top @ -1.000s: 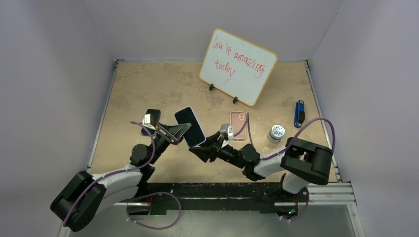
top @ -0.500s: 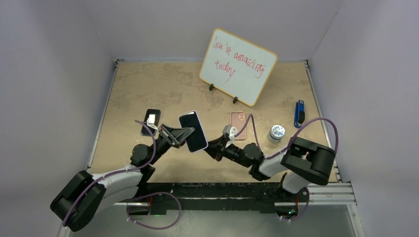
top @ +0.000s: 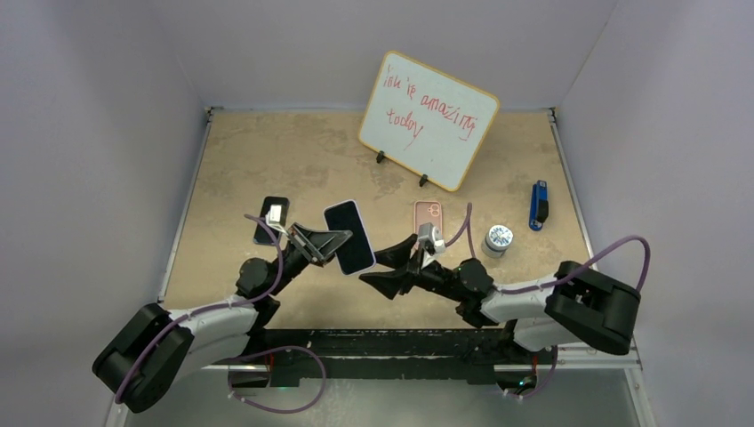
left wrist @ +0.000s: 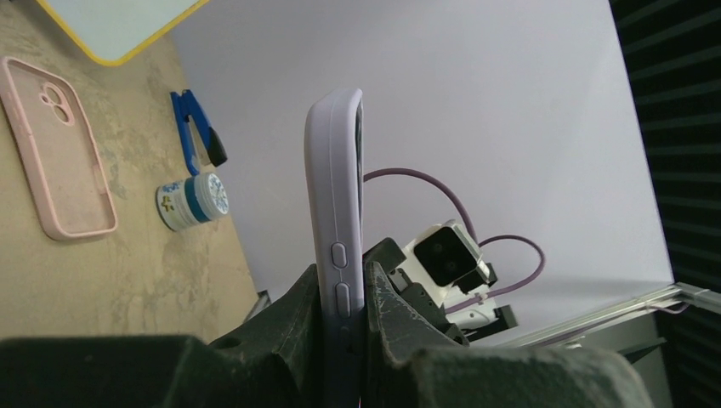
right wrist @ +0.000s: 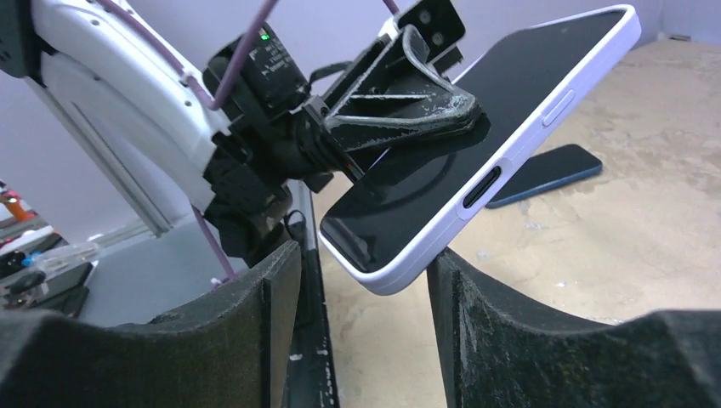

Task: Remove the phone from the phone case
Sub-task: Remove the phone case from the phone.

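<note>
Just left of the left pincer (top: 331, 245), a dark phone (top: 271, 220) lies flat on the bench (top: 293, 151). Seen from above, the wrist camera hides part of it. The left pincer pinches the phone (top: 348, 236) in its lavender case (left wrist: 333, 195), with one finger on the screen and one on the back. In the left wrist view its fingers cover the phone's lower end, and only a thin dark sliver of screen shows.

To the right, the right pincer (top: 372, 269) is spread. In the right wrist view its fingers stand on either side of the phone's near corner, with a gap on each side. Just beyond this pincer a pink case (top: 428, 218) lies flat, its near end covered by the wrist camera. Further right stand a small jar (top: 498, 239) and a blue tool (top: 539, 205) too small to identify. A whiteboard (top: 429, 120) with red handwriting stands well beyond both pincers.

The bench is tan and mottled. Plain pale walls close it in at the left, back and right, and a metal rail runs along the near edge.

The phone is held off the bench between the two pincers. Its long axis runs away from the arm bases, with the near end leaning right. The screen faces up and towards the right pincer. From the left wrist it stands edge-on, side buttons towards the camera.
</note>
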Tool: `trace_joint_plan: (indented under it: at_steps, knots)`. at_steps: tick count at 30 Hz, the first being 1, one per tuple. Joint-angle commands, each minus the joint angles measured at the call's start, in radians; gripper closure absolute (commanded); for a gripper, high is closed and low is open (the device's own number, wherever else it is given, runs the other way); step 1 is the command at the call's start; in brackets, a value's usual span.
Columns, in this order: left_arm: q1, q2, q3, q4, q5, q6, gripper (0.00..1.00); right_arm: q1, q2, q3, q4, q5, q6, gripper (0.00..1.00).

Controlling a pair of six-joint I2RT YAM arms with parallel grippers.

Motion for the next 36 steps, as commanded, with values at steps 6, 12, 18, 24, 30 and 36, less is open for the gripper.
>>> trace_joint_plan:
  at_steps: [6,12,18,24,30,36]
  knots:
    - [-0.004,0.0,0.058,0.138,0.044,0.025,1.0,0.0,-0.139,-0.003,0.133,-0.033,-0.005,0.45]
    - [-0.005,-0.003,0.095,0.123,0.09,0.039,1.0,-0.001,-0.178,0.011,0.051,-0.025,-0.021,0.51]
    - [-0.005,-0.002,0.084,0.147,0.108,-0.007,1.0,-0.001,-0.193,0.04,-0.111,-0.085,-0.063,0.66]
    - [-0.005,0.007,0.085,0.171,0.126,-0.058,1.0,-0.029,-0.196,0.048,-0.16,-0.142,-0.106,0.88]
    - [-0.005,0.007,0.09,0.185,0.145,-0.091,1.0,-0.088,-0.213,0.019,-0.181,-0.15,-0.142,1.0]
    - [-0.004,0.013,0.094,0.192,0.165,-0.095,1.0,-0.117,-0.237,0.049,-0.279,-0.137,-0.135,1.0]
